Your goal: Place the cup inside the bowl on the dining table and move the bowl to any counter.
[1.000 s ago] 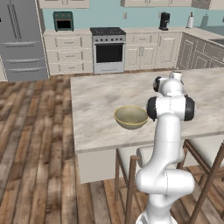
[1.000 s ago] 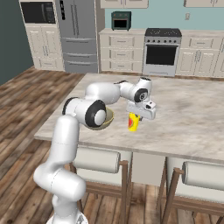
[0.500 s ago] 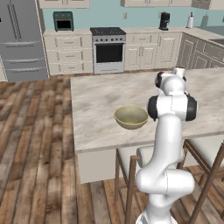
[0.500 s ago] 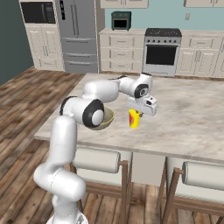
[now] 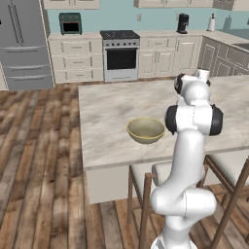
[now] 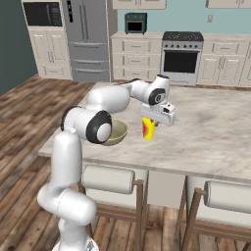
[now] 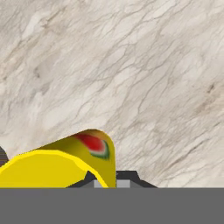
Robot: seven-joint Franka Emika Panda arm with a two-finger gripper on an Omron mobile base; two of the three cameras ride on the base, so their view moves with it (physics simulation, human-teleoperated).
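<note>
My yellow cup (image 7: 65,162) wears a red-and-green patch; the bowl (image 5: 145,130) is olive-tan, paler inside; the desk (image 5: 107,109) is beige, marble-veined.

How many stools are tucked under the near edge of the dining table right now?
2 in the right base view: one stool beside the arm's base, another stool further right. The arm may hide others.

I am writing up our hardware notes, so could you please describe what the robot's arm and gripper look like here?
The arm is glossy white with rounded, tube-like segments and dark, nearly black round caps at its joints. The gripper has a boxy white body with small dark fingers. No cables are visible.
</note>
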